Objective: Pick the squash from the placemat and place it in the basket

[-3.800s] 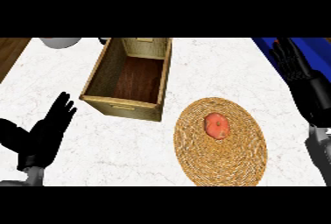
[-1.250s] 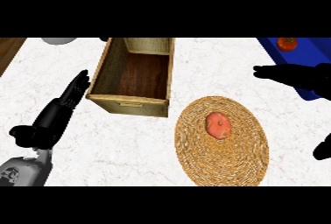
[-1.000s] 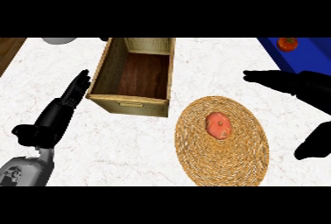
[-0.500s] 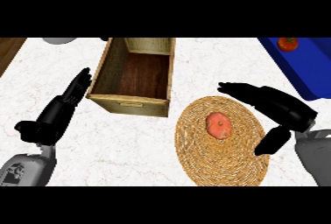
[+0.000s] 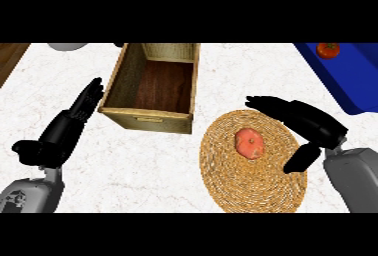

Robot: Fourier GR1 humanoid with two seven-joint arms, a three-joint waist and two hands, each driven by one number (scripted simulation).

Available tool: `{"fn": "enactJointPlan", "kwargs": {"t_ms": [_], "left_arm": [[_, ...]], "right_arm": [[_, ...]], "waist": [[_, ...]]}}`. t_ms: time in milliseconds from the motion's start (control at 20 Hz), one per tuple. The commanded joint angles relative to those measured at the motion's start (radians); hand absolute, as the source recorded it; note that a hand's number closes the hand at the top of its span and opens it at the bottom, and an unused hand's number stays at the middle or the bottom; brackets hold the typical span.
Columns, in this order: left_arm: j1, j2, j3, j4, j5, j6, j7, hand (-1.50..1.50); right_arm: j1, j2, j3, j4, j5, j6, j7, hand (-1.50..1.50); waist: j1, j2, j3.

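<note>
Marble-white counter, seen from above.

Squash: orange-red, small, lying on the round woven placemat, a little above the mat's middle. Nothing touches it. The placemat sits right of centre, just beside the basket's near right corner.

Basket: an open rectangular box with pale woven walls and a dark wooden floor. It stands upper centre, its long side running away from me. Nothing shows inside it.

Right hand: black, over the placemat's upper right edge. Its fingers stretch leftward past the mat's top rim, nearly straight. The thumb is spread wide and points down over the mat's right side. The hand is wide open and holds nothing; the squash lies near it, in the gap between fingers and thumb as seen from here, but apart from both. The grey right forearm comes in at the lower right.

Left hand: at the left, fingers straight and together, pointing up and to the right. It is flat, open and holds nothing. The fingertips come near the basket's left wall without touching it.

Upper right corner: a blue tray with a red fruit in it, well apart from the placemat.
</note>
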Motion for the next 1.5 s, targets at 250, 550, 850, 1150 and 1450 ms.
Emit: {"fn": "enactJointPlan", "kwargs": {"t_ms": [250, 550, 850, 1150, 1450], "left_arm": [[0.022, -0.015, 0.063, -0.001, -0.016, -0.068, -0.006, 0.0], [0.026, -0.056, 0.056, -0.021, -0.064, -0.067, -0.004, 0.0], [0.015, -0.077, 0.071, -0.051, -0.081, -0.059, 0.036, 0.0], [-0.011, -0.07, 0.117, 0.046, -0.078, -0.109, -0.028, 0.0], [-0.005, -0.087, 0.113, 0.008, -0.075, -0.116, 0.005, 0.0]], "right_arm": [[0.025, 0.051, -0.023, -0.111, 0.02, 0.105, 0.018, -1.5], [0.042, 0.038, -0.048, -0.02, 0.119, 0.033, -0.069, -1.5], [0.013, 0.154, 0.026, -0.033, 0.205, 0.031, 0.051, -1.5], [0.098, 0.163, 0.038, -0.024, 0.268, -0.023, 0.001, -1.5], [-0.037, 0.181, 0.02, 0.228, 0.354, -0.102, -0.032, -1.5]], "waist": [[-0.002, -0.001, 0.0], [0.0, 0.0, 0.0], [-0.001, -0.001, 0.0], [-0.004, -0.001, 0.0], [0.004, 0.001, 0.0]]}}
